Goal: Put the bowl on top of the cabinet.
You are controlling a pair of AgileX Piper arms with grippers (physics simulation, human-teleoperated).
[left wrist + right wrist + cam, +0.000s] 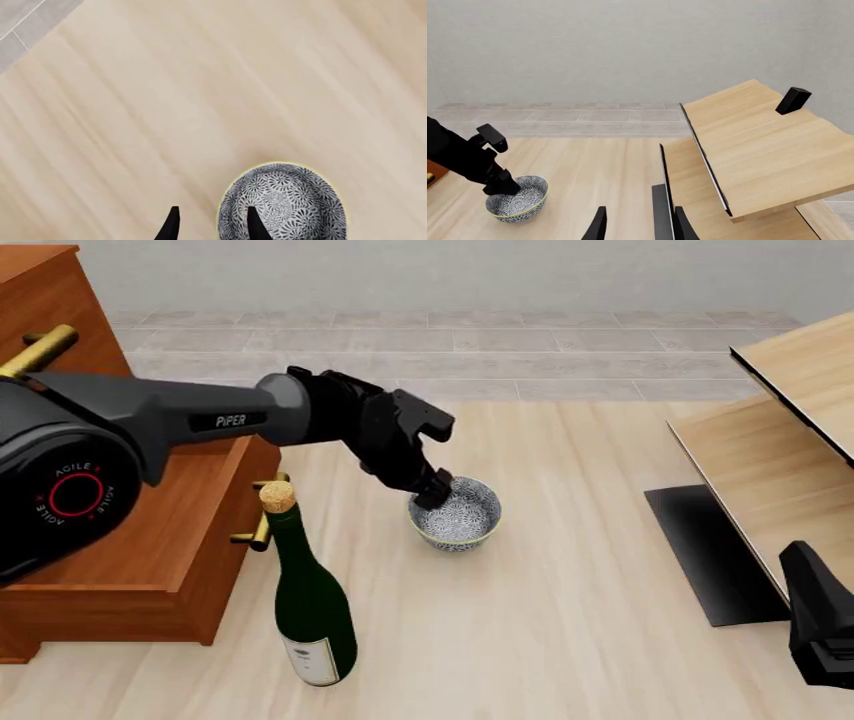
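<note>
left wrist view: the left end effector [211, 225] is spread apart, one finger over the bowl [283, 202] rim on the tabletop [167, 110].
front view: only here, the cabinet [134, 540] and wine bottle [311, 610] stand beside it.
right wrist view: the right end effector [638, 225] is spread apart, empty, near the pale shelf unit [747, 150].

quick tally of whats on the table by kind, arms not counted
Bowls: 1, the bowl, with the left gripper at its rim.
Bottles: 1, the wine bottle, corked and upright.
Furniture pieces: 2, the cabinet and the pale wood unit.
Small black blocks: 1, the black block on the pale unit.
Total: 5
</note>
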